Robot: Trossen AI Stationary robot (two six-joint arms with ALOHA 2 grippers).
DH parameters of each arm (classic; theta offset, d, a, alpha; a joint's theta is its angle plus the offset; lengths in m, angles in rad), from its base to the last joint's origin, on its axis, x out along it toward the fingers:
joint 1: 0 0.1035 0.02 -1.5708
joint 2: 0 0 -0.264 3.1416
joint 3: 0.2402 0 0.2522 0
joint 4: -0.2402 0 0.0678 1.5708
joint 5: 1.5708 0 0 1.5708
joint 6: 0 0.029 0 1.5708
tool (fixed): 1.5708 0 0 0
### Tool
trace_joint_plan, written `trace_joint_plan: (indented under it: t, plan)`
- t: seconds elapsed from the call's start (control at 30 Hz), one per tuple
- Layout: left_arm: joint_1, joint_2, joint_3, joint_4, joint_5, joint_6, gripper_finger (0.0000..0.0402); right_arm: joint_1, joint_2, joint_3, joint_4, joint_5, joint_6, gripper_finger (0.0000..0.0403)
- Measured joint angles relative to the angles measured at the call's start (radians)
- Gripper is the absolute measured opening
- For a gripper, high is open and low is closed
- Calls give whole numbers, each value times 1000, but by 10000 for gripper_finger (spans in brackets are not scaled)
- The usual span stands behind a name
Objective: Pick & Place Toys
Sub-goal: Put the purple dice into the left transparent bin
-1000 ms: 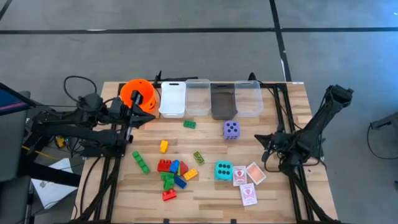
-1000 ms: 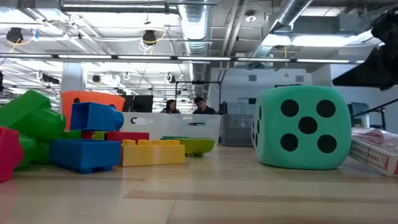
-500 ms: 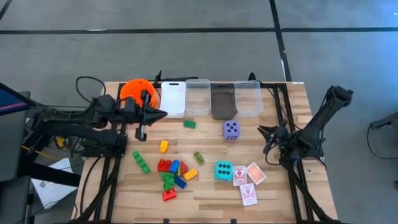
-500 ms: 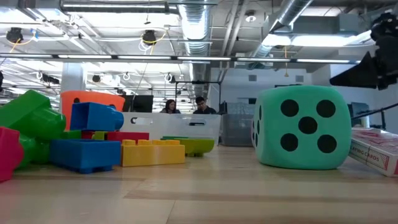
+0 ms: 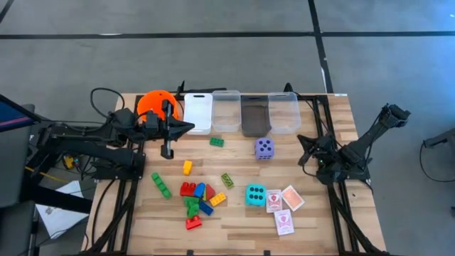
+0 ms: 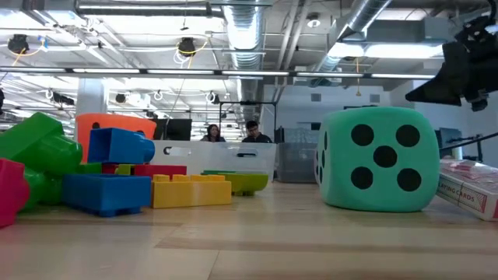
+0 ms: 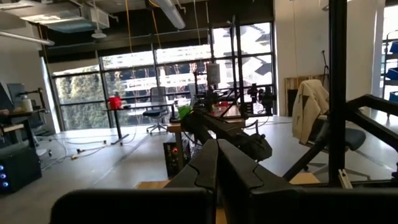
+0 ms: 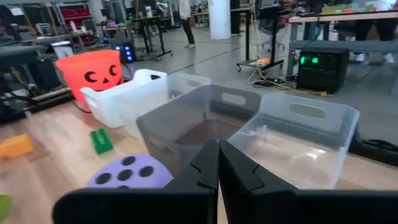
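While the low view crops the green brick (image 6: 31, 144) at far left, we see both grippers (image 5: 188, 127) (image 5: 304, 148) pinched closed, holding nothing.

A grey floor (image 5: 213, 50) crossed by dark lines surrounds the light wooden desk (image 5: 234, 153). Overhead run silver ducts (image 6: 249, 31) and strip lights — beyond, tall windows (image 7: 155, 81), an office chair (image 7: 157, 115) and 2 seated people (image 6: 231, 133).
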Motion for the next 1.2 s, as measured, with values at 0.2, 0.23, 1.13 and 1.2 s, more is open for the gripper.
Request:
trace_joint_plan:
  t: [0.2,0.23,1.13,1.2]
  plan:
    - [0,0,0,8,0,2,0,20,-1,0,164,-55,-218,1]
    - [0,0,0,8,0,2,0,16,-2,0,187,-82,-255,1]
    - [0,0,0,0,0,-5,0,-877,-102,-211,887,-1384,-980,0]
    - [0,0,-1,0,0,-5,0,-956,-111,-221,902,-1495,-988,0]
